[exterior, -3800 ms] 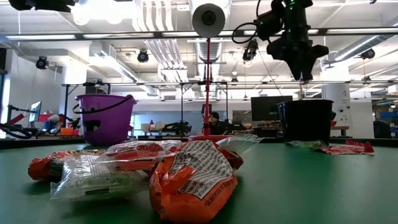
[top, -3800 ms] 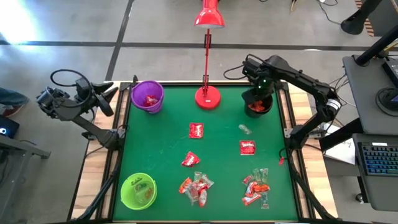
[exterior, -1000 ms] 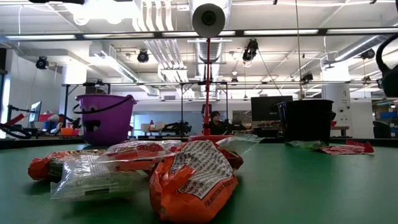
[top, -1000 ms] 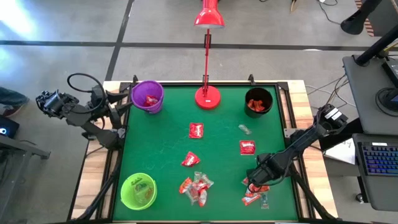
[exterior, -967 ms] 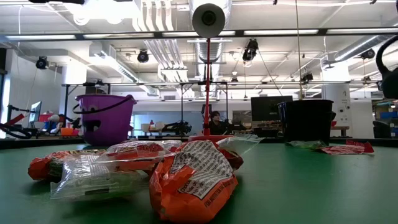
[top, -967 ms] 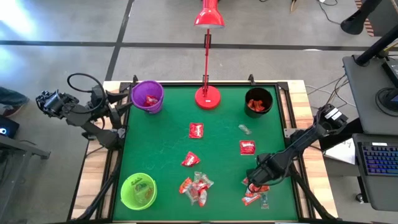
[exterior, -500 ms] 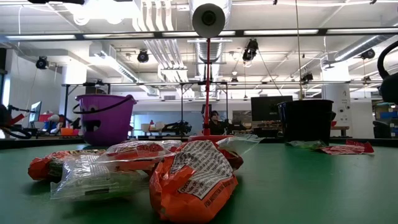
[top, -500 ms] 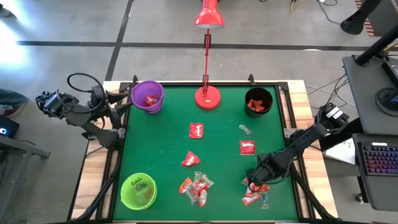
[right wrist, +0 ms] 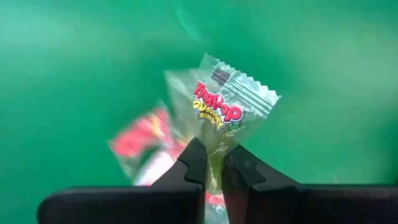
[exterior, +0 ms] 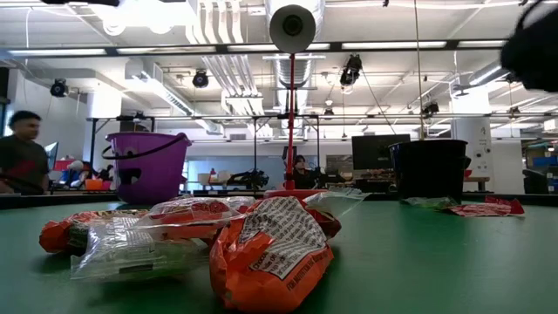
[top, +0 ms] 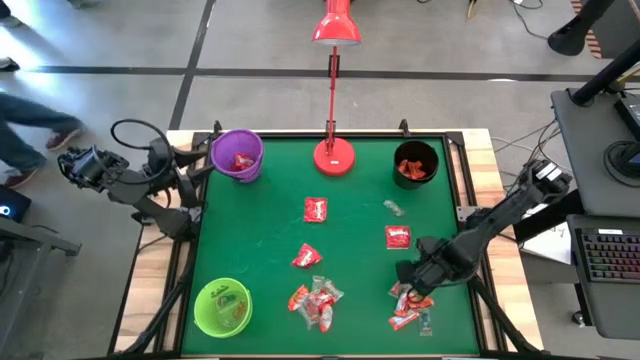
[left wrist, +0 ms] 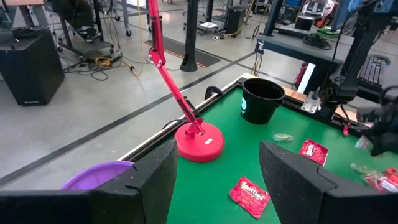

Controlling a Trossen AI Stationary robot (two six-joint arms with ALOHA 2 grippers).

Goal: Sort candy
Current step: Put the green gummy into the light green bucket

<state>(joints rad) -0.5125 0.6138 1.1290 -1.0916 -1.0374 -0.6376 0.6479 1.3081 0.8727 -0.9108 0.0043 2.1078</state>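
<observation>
My right gripper (right wrist: 214, 158) is over the candy pile (top: 410, 305) near the table's right front, shut on a clear-wrapped candy (right wrist: 227, 112) with red and yellow print. More candy lies in a middle pile (top: 315, 300). Single red packets (top: 315, 210) (top: 398, 237) (top: 306, 257) lie on the green table (top: 250, 230). In the high view my right gripper (top: 408, 278) hides the held candy. My left gripper (left wrist: 217, 180) waits open beyond the table's left far corner, beside the purple cup (top: 237, 155). My right gripper pinches the near end of the clear wrapper (right wrist: 214, 144) between its two fingertips (right wrist: 196, 163). The fingers come from above, pointing down. The candy sticks out past the fingertips with the green table blurred behind it. A red candy (right wrist: 146, 140) lies below it.
A black cup (top: 415, 163) with red candy stands at the far right and a green cup (top: 222, 306) at the near left. The red lamp base (top: 334, 157) sits at the far middle. A small clear candy (top: 393, 208) lies apart. A person (exterior: 22, 157) passes beyond the table's left side.
My right gripper has shut on the clear-wrapped candy at the right pile and has risen a little. A person has walked into view on the left of the room.
</observation>
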